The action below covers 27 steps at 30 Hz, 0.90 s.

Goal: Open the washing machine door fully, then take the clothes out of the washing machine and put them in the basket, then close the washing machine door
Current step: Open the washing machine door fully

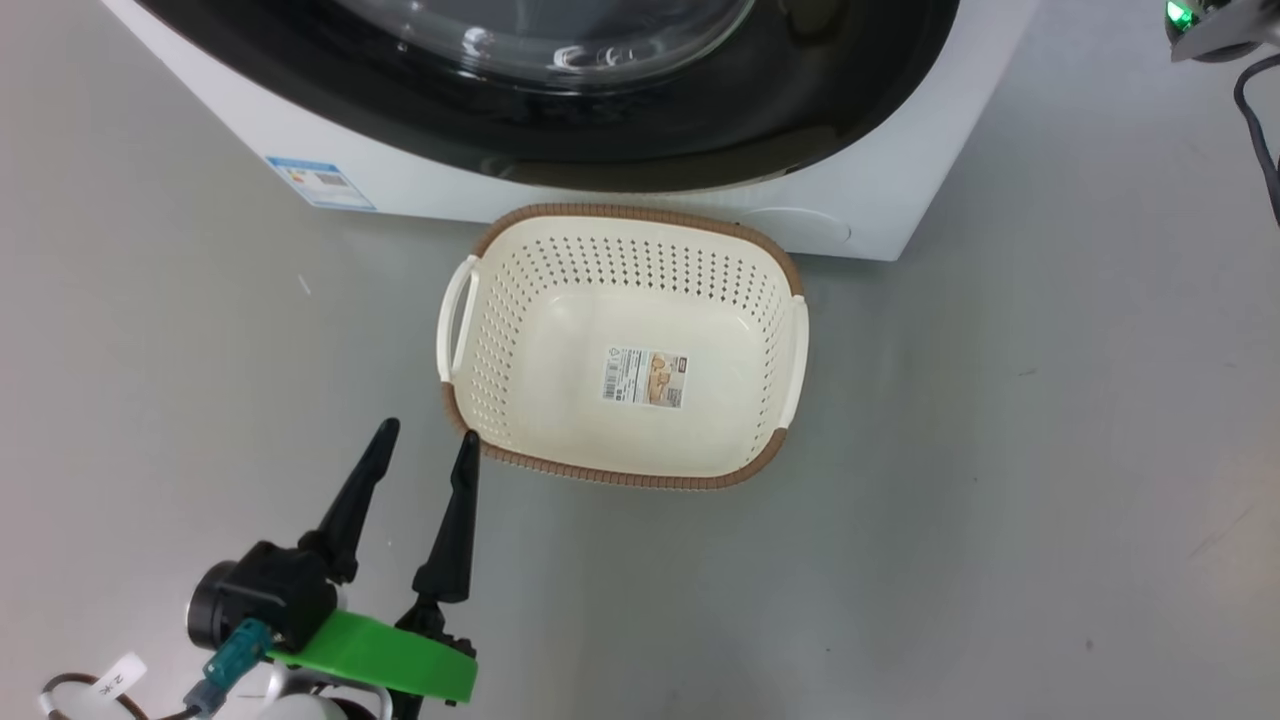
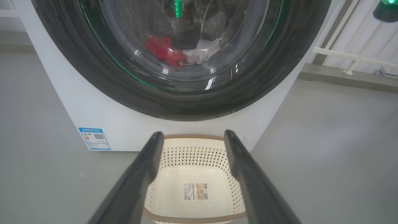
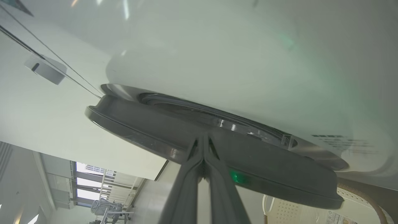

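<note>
Grey floor [image 1: 1000,500] runs across the head view, with the white machine [image 1: 420,190] at the top edge, cut off so that just its lower front is in frame. Its door [image 1: 700,130] is cut off likewise, showing a curve of black rim and the bottom of the glass bowl. In the right wrist view the rim is seen edge-on against the white front, and whether it is latched or slightly ajar cannot be told.

On the floor just before the machine stands the basket [image 1: 520,300], upright, nothing in it but the label [image 1: 646,377] on its bottom. In the left wrist view the fingers cover both its sides.

The clothes [image 2: 164,51] lie inside the drum behind the glass – a red heap with a white piece [image 2: 200,51] just beside it – their shapes blurred by reflections.

The left gripper [image 1: 428,432] hangs with its jaws spread and nothing between them, one tip just beside the basket's near left corner. The right gripper [image 3: 203,140] has its fingers pressed together, tips at the door's rim; whether they touch it is hard to make out.

A blue sticker [image 1: 320,182] sits low on the machine's front, its print too small to read.
</note>
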Motion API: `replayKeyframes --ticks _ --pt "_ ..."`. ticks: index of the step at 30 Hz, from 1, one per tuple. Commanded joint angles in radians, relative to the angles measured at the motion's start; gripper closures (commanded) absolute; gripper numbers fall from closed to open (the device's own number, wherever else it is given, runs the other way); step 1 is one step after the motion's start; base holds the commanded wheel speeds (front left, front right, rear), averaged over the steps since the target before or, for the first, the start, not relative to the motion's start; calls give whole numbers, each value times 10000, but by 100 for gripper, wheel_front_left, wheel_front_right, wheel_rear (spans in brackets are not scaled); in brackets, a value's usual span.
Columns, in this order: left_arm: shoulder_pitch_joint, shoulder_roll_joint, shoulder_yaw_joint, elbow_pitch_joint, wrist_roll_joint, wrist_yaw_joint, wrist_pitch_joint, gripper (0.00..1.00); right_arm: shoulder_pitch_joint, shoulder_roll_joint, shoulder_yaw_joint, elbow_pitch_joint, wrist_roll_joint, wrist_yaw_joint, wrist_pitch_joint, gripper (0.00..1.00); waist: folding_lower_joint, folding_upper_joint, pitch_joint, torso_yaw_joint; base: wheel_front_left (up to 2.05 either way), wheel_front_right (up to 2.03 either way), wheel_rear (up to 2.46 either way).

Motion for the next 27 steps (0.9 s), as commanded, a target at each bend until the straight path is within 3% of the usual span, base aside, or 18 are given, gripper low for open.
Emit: replayKeyframes --ticks 1,27 --pt "-277 170 274 -252 -84 -55 -120 0 -321 58 70 -107 100 6 172 100 0 -1 197 80 0 0 0" --pt "-819 105 49 -209 -315 -56 -120 0 -1119 317 584 646 -216 6 1064 100 0 -1 883 344 0 0 0"
